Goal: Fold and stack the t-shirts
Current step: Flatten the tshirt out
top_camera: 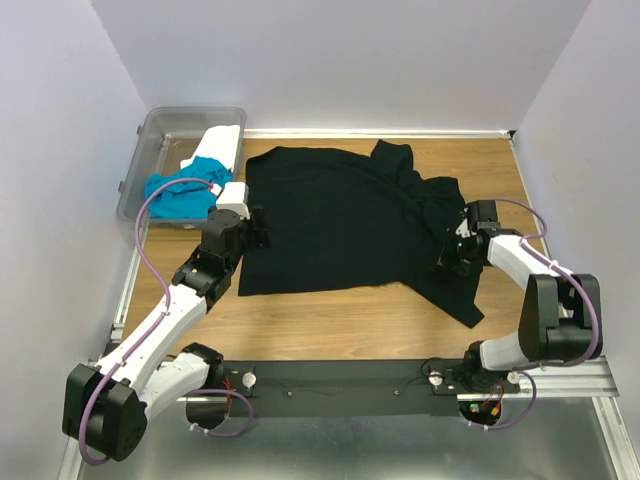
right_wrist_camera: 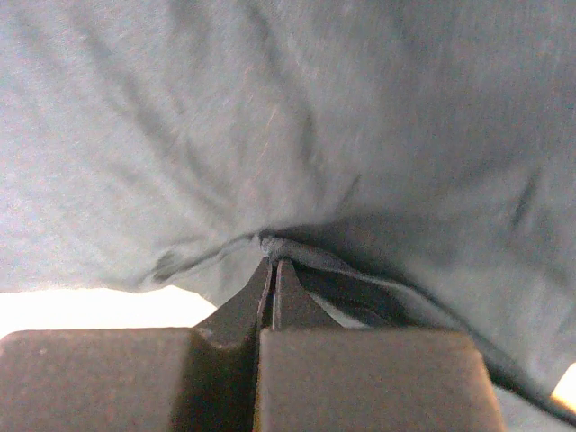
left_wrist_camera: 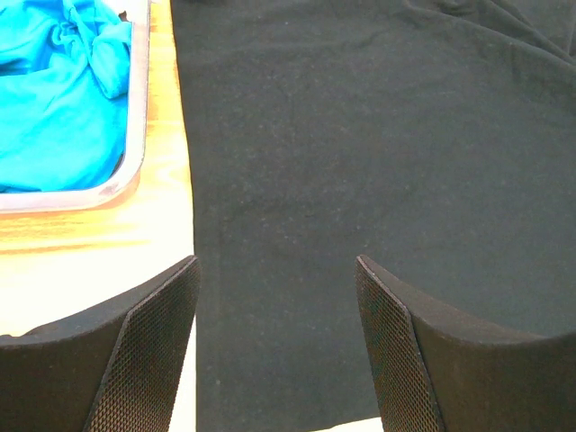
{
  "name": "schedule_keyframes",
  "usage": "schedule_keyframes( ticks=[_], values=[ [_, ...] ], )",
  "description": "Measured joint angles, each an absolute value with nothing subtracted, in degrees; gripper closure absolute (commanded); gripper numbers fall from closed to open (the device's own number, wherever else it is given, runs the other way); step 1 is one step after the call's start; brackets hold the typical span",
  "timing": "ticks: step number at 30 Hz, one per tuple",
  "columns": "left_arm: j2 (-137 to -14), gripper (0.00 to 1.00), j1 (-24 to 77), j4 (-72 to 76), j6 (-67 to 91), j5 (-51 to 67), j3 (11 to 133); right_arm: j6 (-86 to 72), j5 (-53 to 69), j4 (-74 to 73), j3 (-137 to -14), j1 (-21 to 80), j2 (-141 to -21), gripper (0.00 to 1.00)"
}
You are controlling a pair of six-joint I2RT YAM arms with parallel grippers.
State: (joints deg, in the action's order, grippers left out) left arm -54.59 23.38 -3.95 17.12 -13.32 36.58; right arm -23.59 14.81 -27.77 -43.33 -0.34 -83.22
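A large black t-shirt (top_camera: 340, 220) lies spread on the wooden table, its right side rumpled and folded over. My left gripper (top_camera: 258, 228) hovers open over the shirt's left edge (left_wrist_camera: 360, 135), with nothing between the fingers (left_wrist_camera: 277, 261). At the rumpled right side, my right gripper (top_camera: 447, 257) is shut on a raised fold of the black cloth (right_wrist_camera: 270, 117), its jaws pinched together at the crease (right_wrist_camera: 274, 261). A turquoise-blue t-shirt (top_camera: 180, 195) (left_wrist_camera: 54, 99) and a white t-shirt (top_camera: 222, 145) lie crumpled in the bin.
The clear plastic bin (top_camera: 190, 120) stands at the back left corner, its rim (left_wrist_camera: 135, 135) close to the black shirt's left edge. White walls enclose the table on the left, back and right. Bare wood (top_camera: 330, 320) shows in front of the shirt.
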Motion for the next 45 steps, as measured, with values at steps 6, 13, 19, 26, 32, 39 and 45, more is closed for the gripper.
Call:
schedule_keyframes(
  ticks=[6, 13, 19, 26, 32, 39, 45],
  values=[
    [-54.6, 0.23, 23.4, -3.9, 17.1, -13.8, 36.6, -27.7, 17.8, -31.4, -41.4, -0.3, -77.1, 0.99],
    [-54.9, 0.23, 23.4, -3.9, 17.1, -14.5, 36.6, -31.5, 22.2, -38.0, -34.9, 2.2, -73.3, 0.99],
    [-55.0, 0.23, 23.4, -3.9, 17.1, -14.7, 36.6, -33.5, 25.1, -43.7, -32.1, 6.1, -69.6, 0.91],
    [-55.1, 0.23, 23.4, -3.9, 17.1, -14.9, 36.6, -34.4, 29.3, -48.1, -28.4, 7.6, -64.9, 0.52],
    [-55.7, 0.23, 23.4, -3.9, 17.1, -14.9, 36.6, -31.9, 33.1, -52.0, -30.0, 8.1, -67.2, 0.21],
    [-56.1, 0.23, 23.4, -3.9, 17.1, -14.9, 36.6, -28.3, 22.3, -57.3, -46.8, 8.3, -71.2, 0.26],
    [-56.1, 0.23, 23.4, -3.9, 17.1, -14.9, 36.6, -26.5, 17.3, -56.9, -51.2, 8.4, -73.5, 0.46]
  ],
)
